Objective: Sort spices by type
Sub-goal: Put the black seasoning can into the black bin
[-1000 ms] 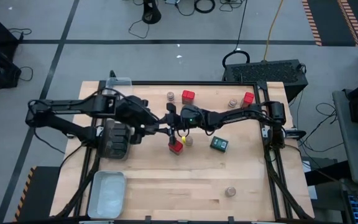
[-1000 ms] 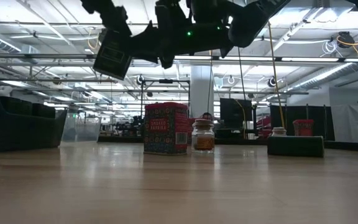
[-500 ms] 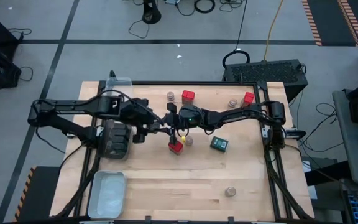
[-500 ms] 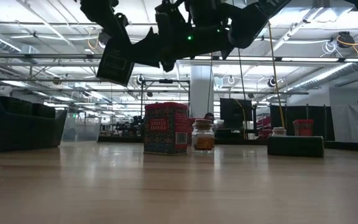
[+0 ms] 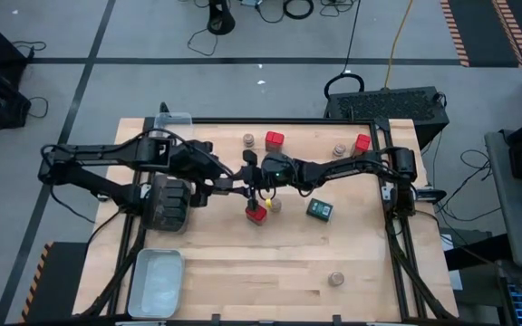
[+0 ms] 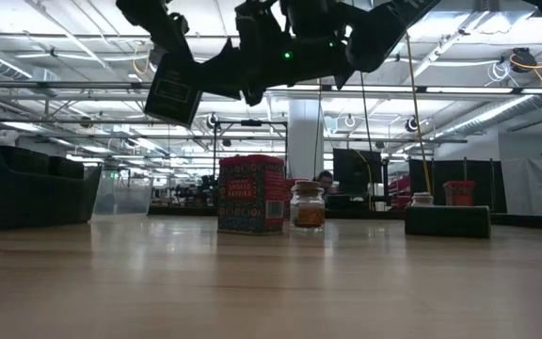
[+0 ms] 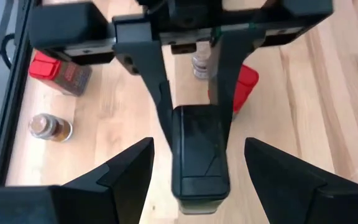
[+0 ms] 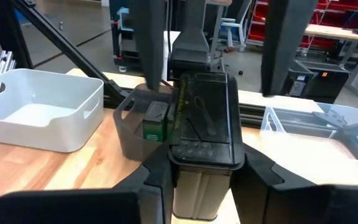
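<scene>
A dark boxy spice tin hangs in the air over the table's middle; the low view shows the tin tilted. My right gripper reaches in nearly level from the table's right and is shut on it. My left gripper slants down from the left and is open. Its two fingers stand on either side of the tin's other end, with bare wood showing in both gaps. On the table below stand a red tin, a tan-lidded jar and a dark-green tin. My right gripper pinches the dark tin between its two fingers, which lie on two opposite sides of the end that faces the table's right. The fingers come nearly level from the right and run along the tin. The tin is clear of the table and tilted.
A dark grey tray holding dark tins sits at mid left. A clear tray is at the far left corner and a white tray at the near left. Red tins and jars stand scattered.
My left gripper has tipped a little where it stands around the tin. In the low view the tin has dipped slightly and come partway back. Neither gripper's opening has changed.
</scene>
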### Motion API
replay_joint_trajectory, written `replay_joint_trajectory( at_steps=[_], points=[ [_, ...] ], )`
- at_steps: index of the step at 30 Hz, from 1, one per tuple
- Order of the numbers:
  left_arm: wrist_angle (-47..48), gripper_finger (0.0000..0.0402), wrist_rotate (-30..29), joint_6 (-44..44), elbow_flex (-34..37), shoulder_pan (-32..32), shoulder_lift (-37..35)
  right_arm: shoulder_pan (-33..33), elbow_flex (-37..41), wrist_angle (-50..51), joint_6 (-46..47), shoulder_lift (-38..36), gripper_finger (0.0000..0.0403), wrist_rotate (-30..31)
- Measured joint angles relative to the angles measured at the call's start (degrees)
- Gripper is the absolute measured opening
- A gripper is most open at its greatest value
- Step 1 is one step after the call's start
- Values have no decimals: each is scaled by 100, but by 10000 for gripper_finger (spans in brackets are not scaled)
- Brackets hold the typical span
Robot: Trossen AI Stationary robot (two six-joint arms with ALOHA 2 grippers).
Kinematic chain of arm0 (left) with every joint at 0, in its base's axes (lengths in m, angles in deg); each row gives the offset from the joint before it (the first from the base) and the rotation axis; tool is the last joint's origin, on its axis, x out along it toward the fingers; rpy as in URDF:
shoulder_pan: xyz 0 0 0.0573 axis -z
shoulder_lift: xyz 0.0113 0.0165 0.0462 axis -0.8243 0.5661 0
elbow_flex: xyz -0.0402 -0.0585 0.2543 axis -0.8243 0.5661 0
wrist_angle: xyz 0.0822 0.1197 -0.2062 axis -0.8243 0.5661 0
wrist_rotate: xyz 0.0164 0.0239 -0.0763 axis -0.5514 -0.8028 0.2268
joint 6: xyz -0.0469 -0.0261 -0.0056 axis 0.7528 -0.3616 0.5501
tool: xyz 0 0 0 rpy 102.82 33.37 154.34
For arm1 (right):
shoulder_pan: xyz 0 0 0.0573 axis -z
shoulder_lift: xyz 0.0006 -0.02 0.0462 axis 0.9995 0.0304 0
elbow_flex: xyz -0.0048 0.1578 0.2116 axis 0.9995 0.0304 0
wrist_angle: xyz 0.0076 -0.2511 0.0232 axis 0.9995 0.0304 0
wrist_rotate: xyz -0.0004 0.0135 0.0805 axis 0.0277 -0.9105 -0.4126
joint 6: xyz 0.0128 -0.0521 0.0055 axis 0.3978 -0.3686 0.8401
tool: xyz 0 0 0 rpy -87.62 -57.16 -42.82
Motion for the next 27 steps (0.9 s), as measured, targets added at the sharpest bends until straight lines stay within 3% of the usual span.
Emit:
replay_joint_trajectory(
  at_steps=[22, 27],
  points=[
    [199, 257, 27, 149, 2, 0, 146, -2, -2, 9, 0, 0, 100, 9],
    [199, 231, 28, 146, 2, 0, 146, -2, -2, 10, 0, 0, 100, 10]
  ],
)
